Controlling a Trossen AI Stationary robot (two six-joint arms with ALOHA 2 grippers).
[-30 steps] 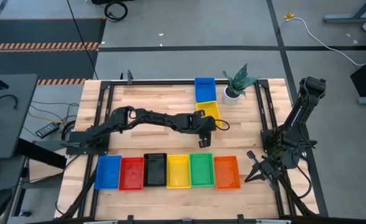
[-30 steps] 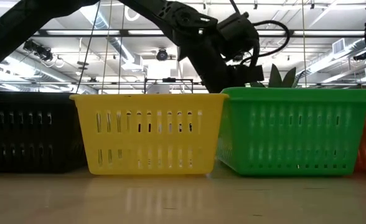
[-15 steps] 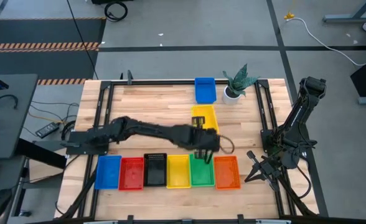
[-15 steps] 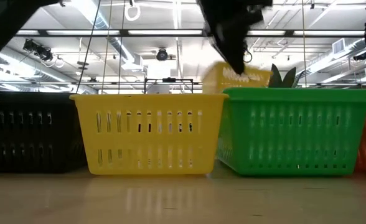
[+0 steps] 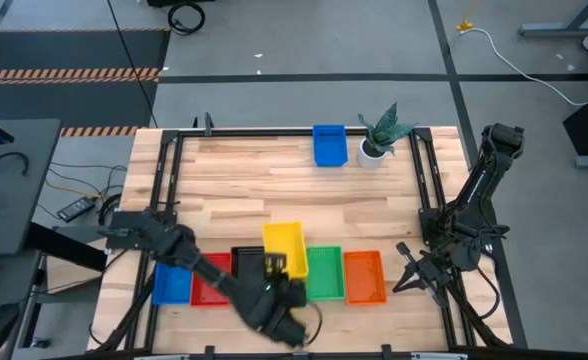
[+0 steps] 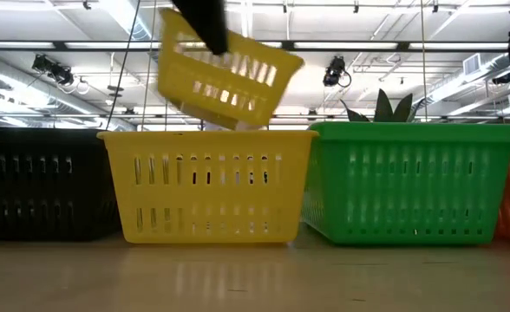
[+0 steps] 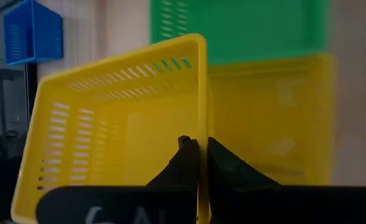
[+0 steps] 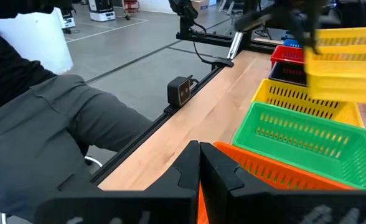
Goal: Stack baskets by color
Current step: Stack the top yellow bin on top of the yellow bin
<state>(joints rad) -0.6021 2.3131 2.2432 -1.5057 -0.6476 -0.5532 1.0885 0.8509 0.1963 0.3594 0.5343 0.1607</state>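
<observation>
High view: my left gripper (image 5: 274, 268) clamps yellow basket (image 5: 284, 246) by rim, above basket row (image 5: 324, 274) at near table edge; right gripper (image 5: 414, 272) closed, empty, beside orange basket (image 5: 364, 276). Low view: held basket tilted above yellow row basket (image 6: 207, 184). Left wrist view: fingers (image 7: 223, 167) pinch basket wall.

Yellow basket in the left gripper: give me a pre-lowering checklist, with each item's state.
1. Grip: left gripper shut on the rim of the carried yellow basket: ok.
2. Level: carried basket hangs tilted in the low view: not ok.
3. Target: yellow basket on the table sits below, between the black basket and the green basket: ok.
4. Alignment: carried basket overlaps the target but sits skewed toward the far side: not ok.
5. Right gripper parked at the table's right edge, clear of the row: ok.
6. Target empty inside: cannot tell.
</observation>
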